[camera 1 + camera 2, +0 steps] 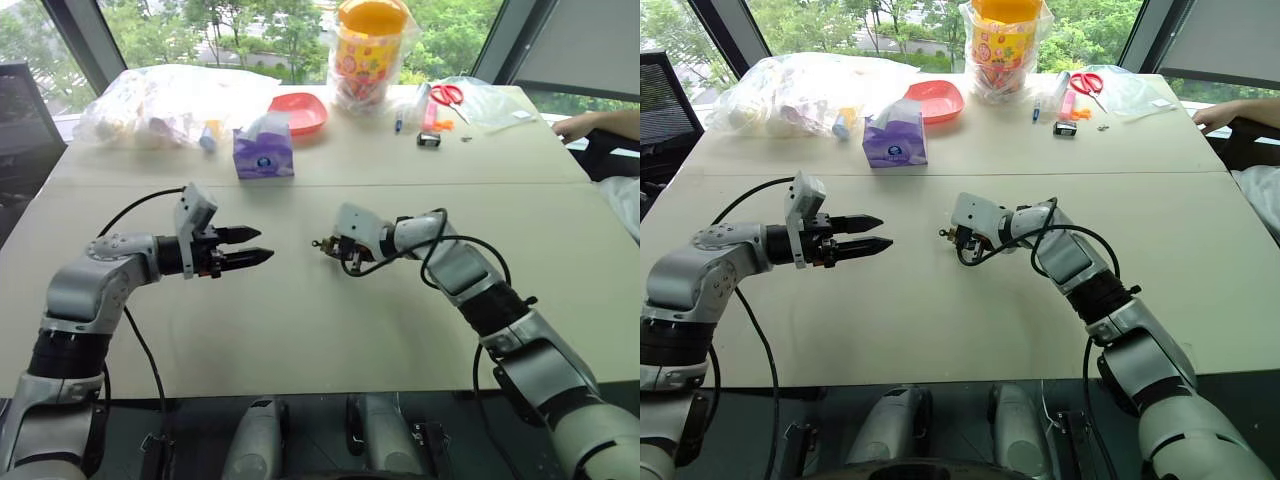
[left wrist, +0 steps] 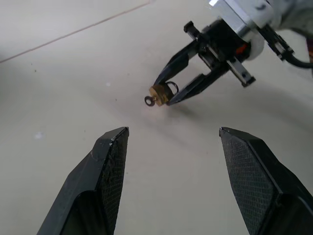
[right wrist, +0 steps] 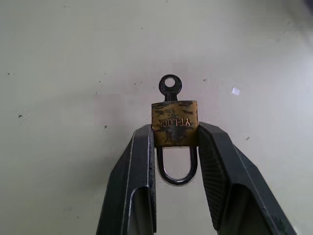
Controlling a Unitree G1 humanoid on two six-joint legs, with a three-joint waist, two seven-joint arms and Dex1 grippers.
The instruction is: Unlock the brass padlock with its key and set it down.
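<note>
The pale desk (image 1: 300, 330) spreads wide beneath both arms, its far edge crowded with loose goods. Well beyond the left pincer lies a heap of clear plastic bags (image 1: 170, 105), and beyond the right pincer stands a tall printed jar with an orange lid (image 1: 370, 50). Between those two, farther off than either pincer, sit a purple tissue box (image 1: 263, 150) and a red dish (image 1: 300, 112). Red-handled scissors (image 1: 447, 95) lie far out past the right pincer.

The left pincer (image 1: 262, 246) hangs above the desk with its two black fingers spread apart and nothing between them, its tips aimed across at the right pincer, the two near each other but not touching.

The right pincer (image 3: 174, 132) is clamped on the brass padlock (image 3: 174, 123), one finger pressed to each side of the little gold body. The dark shackle (image 3: 177, 171) loops back between the fingers toward the wrist. A small dark key (image 3: 170, 87) sticks out of the padlock's far end, pointing away from the fingertips. The padlock is held clear above the desk surface, between the two pincers.
</note>
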